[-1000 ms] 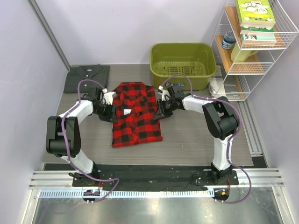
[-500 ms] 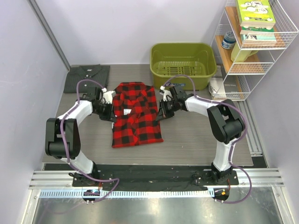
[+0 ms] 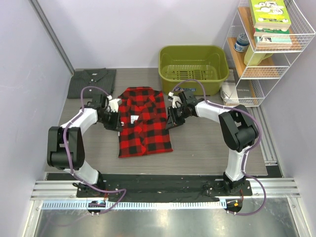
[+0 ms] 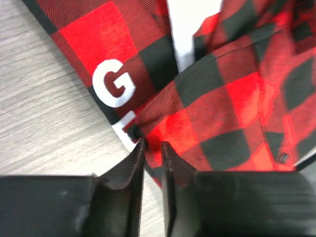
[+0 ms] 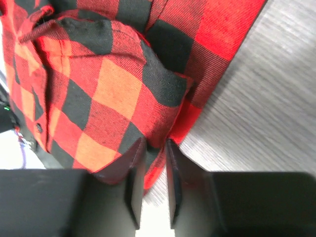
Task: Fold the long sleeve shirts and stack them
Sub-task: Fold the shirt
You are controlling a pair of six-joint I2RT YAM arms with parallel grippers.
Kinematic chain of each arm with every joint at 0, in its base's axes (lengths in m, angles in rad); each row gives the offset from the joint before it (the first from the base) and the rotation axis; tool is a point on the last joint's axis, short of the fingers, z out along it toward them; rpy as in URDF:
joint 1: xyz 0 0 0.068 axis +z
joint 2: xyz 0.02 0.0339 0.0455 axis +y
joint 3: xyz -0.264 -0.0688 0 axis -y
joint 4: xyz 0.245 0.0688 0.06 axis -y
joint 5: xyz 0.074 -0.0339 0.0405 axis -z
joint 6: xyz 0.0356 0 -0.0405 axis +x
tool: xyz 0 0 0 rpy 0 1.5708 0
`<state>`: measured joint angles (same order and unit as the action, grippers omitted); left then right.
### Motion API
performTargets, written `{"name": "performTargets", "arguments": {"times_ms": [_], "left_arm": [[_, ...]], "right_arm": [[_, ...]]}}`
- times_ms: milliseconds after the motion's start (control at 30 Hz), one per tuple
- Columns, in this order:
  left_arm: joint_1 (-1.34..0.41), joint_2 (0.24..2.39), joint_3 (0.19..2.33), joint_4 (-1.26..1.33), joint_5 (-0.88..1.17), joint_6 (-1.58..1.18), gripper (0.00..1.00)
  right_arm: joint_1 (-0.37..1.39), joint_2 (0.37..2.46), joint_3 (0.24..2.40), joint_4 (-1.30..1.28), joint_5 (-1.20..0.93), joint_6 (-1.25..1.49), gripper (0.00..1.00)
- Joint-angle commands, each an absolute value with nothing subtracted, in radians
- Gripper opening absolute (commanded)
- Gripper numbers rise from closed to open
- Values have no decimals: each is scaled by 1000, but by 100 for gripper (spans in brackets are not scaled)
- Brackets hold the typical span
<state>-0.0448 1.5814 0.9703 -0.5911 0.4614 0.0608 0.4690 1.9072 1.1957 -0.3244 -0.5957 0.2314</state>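
The red-and-black plaid shirt [image 3: 144, 121] lies folded in the middle of the table, collar toward the back. My left gripper [image 3: 116, 120] is at its left edge and my right gripper [image 3: 170, 118] is at its right edge. In the left wrist view the left gripper [image 4: 152, 144] is slightly open over a fold of plaid shirt [image 4: 222, 98] beside a white label with a "G" [image 4: 116, 89]. The right gripper [image 5: 154, 143] is slightly open over the plaid shirt's [image 5: 108, 84] edge in the right wrist view. The dark grey shirt [image 3: 91, 82] lies folded at the back left.
An olive green basket [image 3: 193, 69] stands at the back, right of centre. A white wire shelf [image 3: 274, 44] with books fills the back right corner, and a booklet [image 3: 229, 91] lies at its foot. Walls stand close on the left and right.
Both grippers are slightly open at the plaid shirt's side edges. The right arm's elbow has shifted slightly to the right. The shirt has barely moved.
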Motion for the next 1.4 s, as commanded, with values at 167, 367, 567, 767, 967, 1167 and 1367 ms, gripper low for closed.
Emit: {"name": "performTargets", "arguments": {"times_ms": [167,367,567,767,967,1167,1367], "left_arm": [[-47,1453,1002,-636,534,92,52],[-110,1526,957,-588,535,6,52],[-103,1672,1026,-591,509,-32,50],[-52,1856,1141,-560,474,-15,44],[-20,1993,1350,-557,462,-5,43],[-8,2002,1460,-577,495,44,49],[38,1739,1422,-638,785,67,77]], "right_arm": [[480,1746,1282,-416,-568,49,39],[575,1857,1304,-356,-543,41,36],[578,2003,1359,-316,-469,-21,36],[574,2124,1456,-295,-433,-66,35],[543,2270,1664,-279,-388,-45,35],[529,2254,1747,-278,-382,-31,39],[518,2004,1666,-290,-567,170,80]]}}
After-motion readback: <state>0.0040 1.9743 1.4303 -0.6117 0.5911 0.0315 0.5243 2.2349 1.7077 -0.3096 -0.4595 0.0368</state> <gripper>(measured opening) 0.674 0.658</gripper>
